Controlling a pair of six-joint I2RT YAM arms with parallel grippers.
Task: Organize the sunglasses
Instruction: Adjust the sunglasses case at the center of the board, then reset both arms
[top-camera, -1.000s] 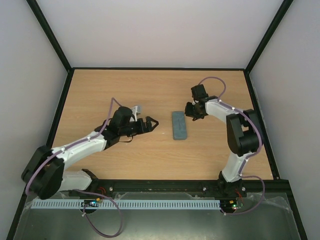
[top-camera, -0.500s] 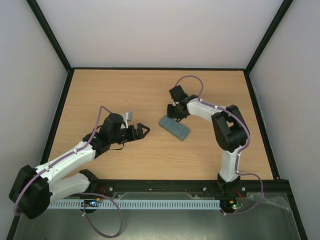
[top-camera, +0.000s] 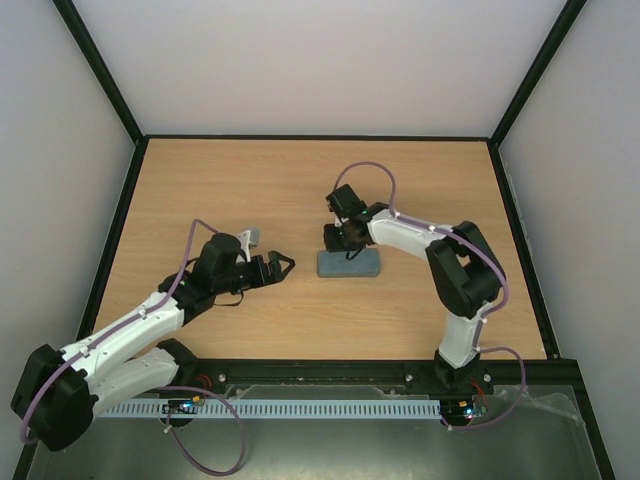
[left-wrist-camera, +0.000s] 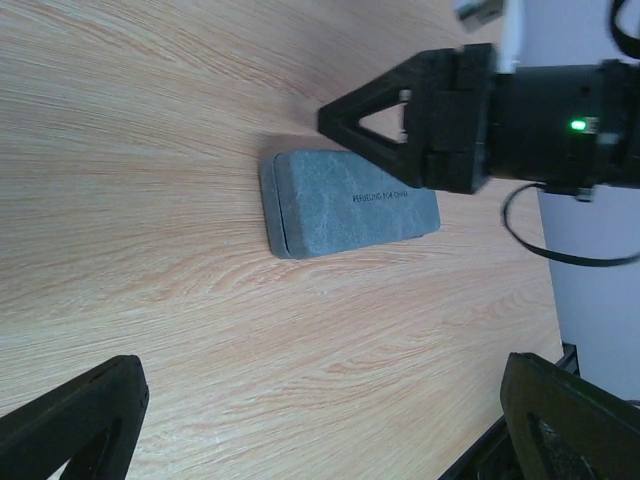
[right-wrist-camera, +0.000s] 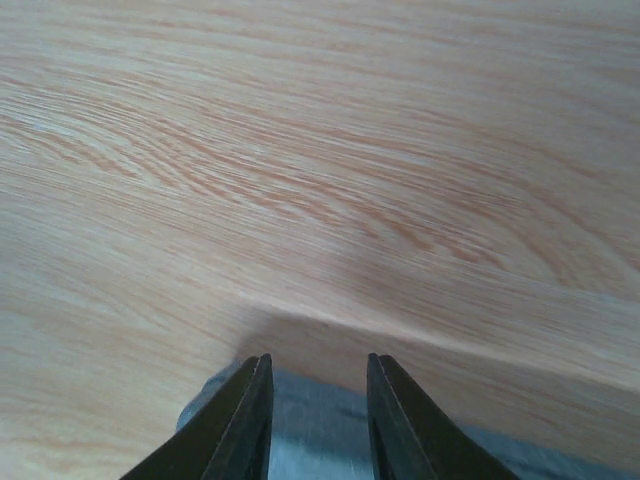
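On the blue-grey oblong fabric case (left-wrist-camera: 350, 205), mid-desk: one line of small dark capitals along the lid, too blurred to read. Nothing else legible.

A light wooden surface (top-camera: 200, 180) with pale orange grain forms the floor of a booth. Plain white walls (top-camera: 320, 60) rise from its far, left and right edges, with thin black frame bars (top-camera: 103, 72) running up the corners. Along the near edge lie a black rail (top-camera: 330, 371), a white slotted strip (top-camera: 330, 409) and a grey metal panel (top-camera: 380, 450). The light is soft and even.
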